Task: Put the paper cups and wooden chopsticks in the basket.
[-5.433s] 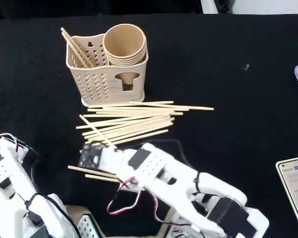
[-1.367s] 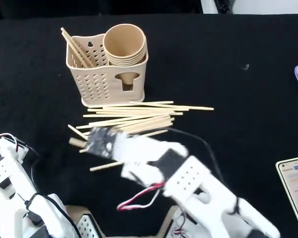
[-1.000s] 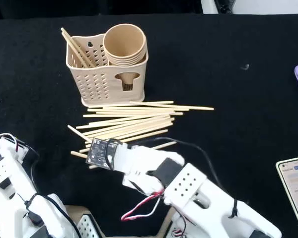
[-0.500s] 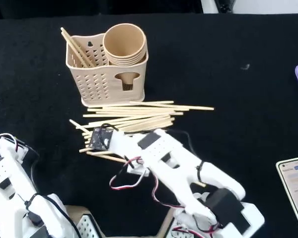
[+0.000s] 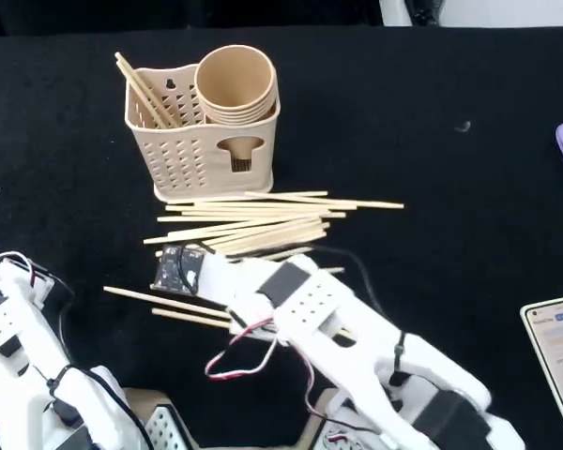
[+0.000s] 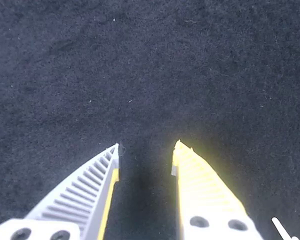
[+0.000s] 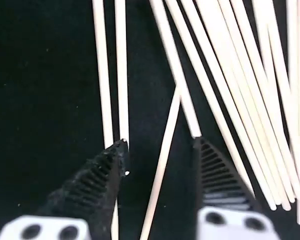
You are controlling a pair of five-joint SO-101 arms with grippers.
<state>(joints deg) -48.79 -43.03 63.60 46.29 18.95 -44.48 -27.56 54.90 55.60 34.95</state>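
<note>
High view: the basket (image 5: 202, 155) stands at 11 o'clock on the black counter (image 5: 432, 141), with stacked paper cups (image 5: 235, 82) inside it. Loose wooden chopsticks (image 5: 253, 225) lie piled just at its 6 o'clock side. Two stray chopsticks (image 5: 164, 302) lie at the pile's 7 o'clock, beside the right arm (image 5: 300, 305)

Left wrist view: the left hand (image 6: 146, 146) gapes open over black counter

Right wrist view: the right hand (image 7: 160, 141) is spread open, with one chopstick running between its fingers
</note>
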